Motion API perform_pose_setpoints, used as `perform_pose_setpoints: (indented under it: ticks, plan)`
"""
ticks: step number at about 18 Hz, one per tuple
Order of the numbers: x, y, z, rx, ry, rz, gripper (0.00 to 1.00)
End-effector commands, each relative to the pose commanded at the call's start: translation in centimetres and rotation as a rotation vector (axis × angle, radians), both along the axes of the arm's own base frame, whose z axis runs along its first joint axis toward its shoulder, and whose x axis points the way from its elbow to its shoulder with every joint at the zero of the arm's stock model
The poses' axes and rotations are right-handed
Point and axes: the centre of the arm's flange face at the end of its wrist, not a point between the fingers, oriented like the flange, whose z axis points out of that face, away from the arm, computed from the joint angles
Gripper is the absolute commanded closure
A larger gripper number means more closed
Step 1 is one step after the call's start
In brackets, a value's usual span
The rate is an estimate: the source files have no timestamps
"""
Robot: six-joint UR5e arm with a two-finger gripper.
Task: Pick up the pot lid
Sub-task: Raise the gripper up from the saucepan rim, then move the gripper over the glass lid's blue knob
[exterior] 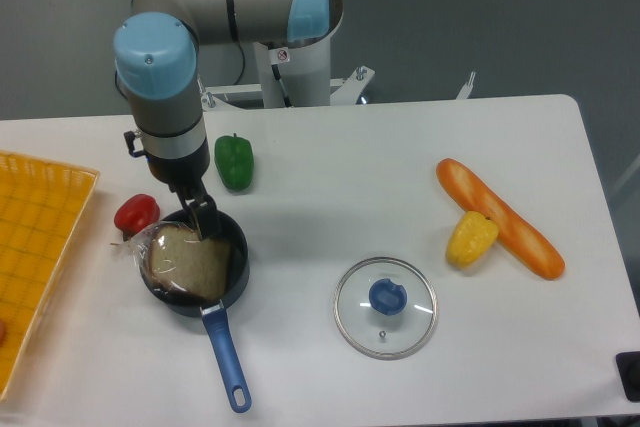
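No lettering, numbers or signs can be read on anything here.

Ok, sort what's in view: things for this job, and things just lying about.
For the job:
- clear pot lid
- its blue knob

Lying about:
- blue-handled pan
- wrapped brown item
- green pepper
- red item
- yellow item
- long orange-brown item
- orange bin
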Motion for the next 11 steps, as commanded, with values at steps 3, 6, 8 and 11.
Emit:
perform_pose_setpoints:
  ticks: [3, 6, 8, 11]
  plan:
    - [-1.0, 0.0, -1.0, -0.018, 0.003, 0.010, 0.00]
    - [-3.6, -0.3, -1.4, -0.055, 0.049, 0.050, 0.00]
    - [-5.7, -1.0, -1.7, -0.060, 0.046, 0.082, 0.00]
    - [-9.2, -2.2, -2.6, -0.067, 0.033, 0.131, 0.00]
